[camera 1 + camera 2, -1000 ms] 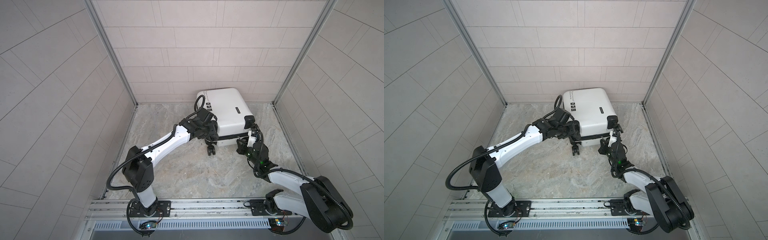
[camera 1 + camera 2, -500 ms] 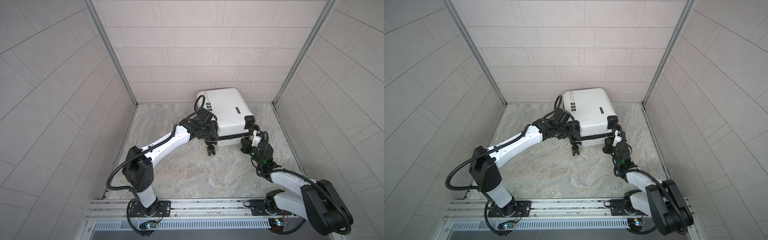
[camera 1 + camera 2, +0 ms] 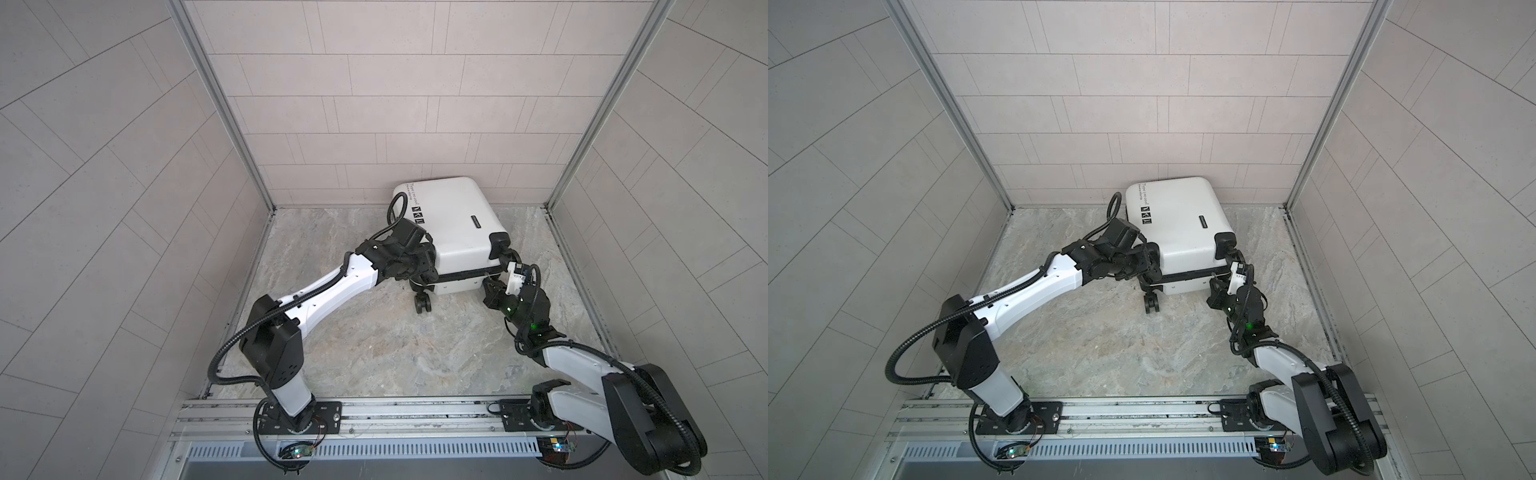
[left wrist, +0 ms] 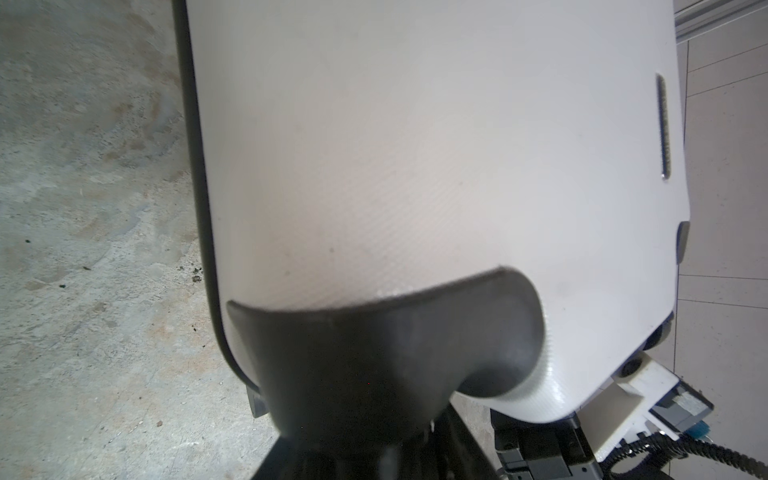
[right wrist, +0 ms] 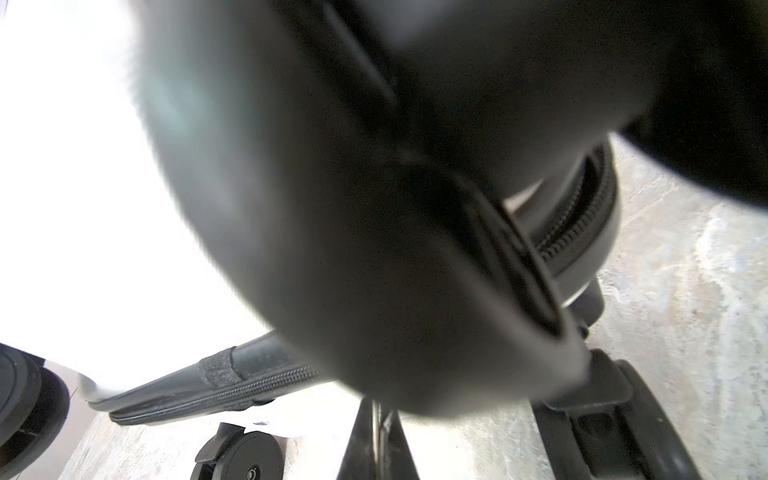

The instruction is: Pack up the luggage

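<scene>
Luggage: the white hard-shell suitcase [image 3: 449, 224] [image 3: 1179, 224] lay flat and closed at about 12 o'clock on the tabletop [image 3: 374, 345], with its far edge close to the back wall.
Luggage face: black printed text and small squares [image 3: 417, 214] sat toward the case's 10 o'clock corner.
Zipper: a black zipper band [image 3: 461, 275] ran along the near side wall. The right wrist view showed its teeth closed [image 5: 216, 395].
Wheel: one black caster [image 3: 422, 305] [image 3: 1151, 305] stuck out at the case's 7 o'clock corner.
Left pincer: it was pressed up to that 7 o'clock corner [image 3: 424, 276] [image 3: 1152, 276], just above the caster. The left wrist view showed only the white shell [image 4: 415, 145] and a black wheel housing [image 4: 374, 353], so I could not tell whether the jaws were spread or gripping.
Right pincer: it sat at the case's 5 o'clock corner [image 3: 489, 286] [image 3: 1213, 286], at the end of the zipper band, with its jaws pressed together [image 5: 374, 440]. I could not tell whether anything thin lay between them.
Right wrist view: it was mostly filled by a blurred black wheel [image 5: 374, 208].
</scene>
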### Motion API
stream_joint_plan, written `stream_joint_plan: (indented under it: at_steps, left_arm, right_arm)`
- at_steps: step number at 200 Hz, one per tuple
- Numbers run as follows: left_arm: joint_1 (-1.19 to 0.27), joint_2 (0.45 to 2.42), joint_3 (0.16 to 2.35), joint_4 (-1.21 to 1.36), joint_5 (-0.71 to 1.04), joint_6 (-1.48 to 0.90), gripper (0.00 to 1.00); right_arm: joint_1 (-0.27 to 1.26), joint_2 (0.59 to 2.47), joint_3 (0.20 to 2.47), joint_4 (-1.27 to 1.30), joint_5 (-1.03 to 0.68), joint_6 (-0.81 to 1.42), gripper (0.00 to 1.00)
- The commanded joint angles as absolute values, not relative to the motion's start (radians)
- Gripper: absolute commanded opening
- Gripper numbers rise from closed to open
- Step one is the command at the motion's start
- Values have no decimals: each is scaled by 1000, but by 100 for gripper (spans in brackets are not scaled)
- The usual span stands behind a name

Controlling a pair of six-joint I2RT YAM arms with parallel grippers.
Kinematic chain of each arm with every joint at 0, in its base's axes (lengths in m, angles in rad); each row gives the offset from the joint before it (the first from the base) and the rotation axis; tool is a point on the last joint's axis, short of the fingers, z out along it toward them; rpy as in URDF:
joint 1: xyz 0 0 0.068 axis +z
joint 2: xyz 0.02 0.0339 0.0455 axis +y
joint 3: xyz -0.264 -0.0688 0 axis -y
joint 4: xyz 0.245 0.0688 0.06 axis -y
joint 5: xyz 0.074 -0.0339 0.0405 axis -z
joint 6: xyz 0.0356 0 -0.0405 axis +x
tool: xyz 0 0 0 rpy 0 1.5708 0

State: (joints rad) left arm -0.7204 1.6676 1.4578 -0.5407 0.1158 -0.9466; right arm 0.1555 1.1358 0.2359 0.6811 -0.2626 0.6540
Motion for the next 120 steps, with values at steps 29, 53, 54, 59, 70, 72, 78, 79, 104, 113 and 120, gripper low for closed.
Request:
stream_joint_plan:
  at_steps: [29, 53, 54, 59, 70, 72, 78, 79, 104, 113, 120]
  left_arm:
    - [-647, 1528, 1406, -704, -17, -910, 0]
    - [-641, 1504, 1389, -705, -11, -912, 0]
    - [-641, 1502, 1388, -704, -9, -913, 0]
    - [-642, 1497, 1385, -703, -4, -914, 0]
    - [-641, 1488, 1378, -704, 0, -918, 0]
    - [-642, 1486, 1375, -704, 0, -920, 0]
    - [-641, 1479, 1369, -703, 0, -922, 0]
    - [-641, 1477, 1369, -704, 0, -923, 0]
    - [-640, 1452, 1346, -709, -23, -920, 0]
    - [-635, 1440, 1334, -709, -32, -920, 0]
    - [-630, 1428, 1324, -707, -39, -921, 0]
  right_arm:
    - [76, 1111, 207, 580, -84, 719, 0]
    - [68, 1112, 210, 588, -84, 732, 0]
    - [67, 1113, 210, 589, -84, 733, 0]
    - [66, 1116, 212, 596, -83, 738, 0]
    - [66, 1125, 219, 607, -84, 745, 0]
    - [66, 1128, 222, 609, -85, 747, 0]
    - [66, 1138, 229, 610, -88, 749, 0]
    - [65, 1139, 229, 612, -89, 749, 0]
    - [66, 1168, 256, 618, -110, 744, 0]
    - [66, 1176, 264, 615, -116, 739, 0]
    - [65, 1181, 271, 616, -121, 736, 0]
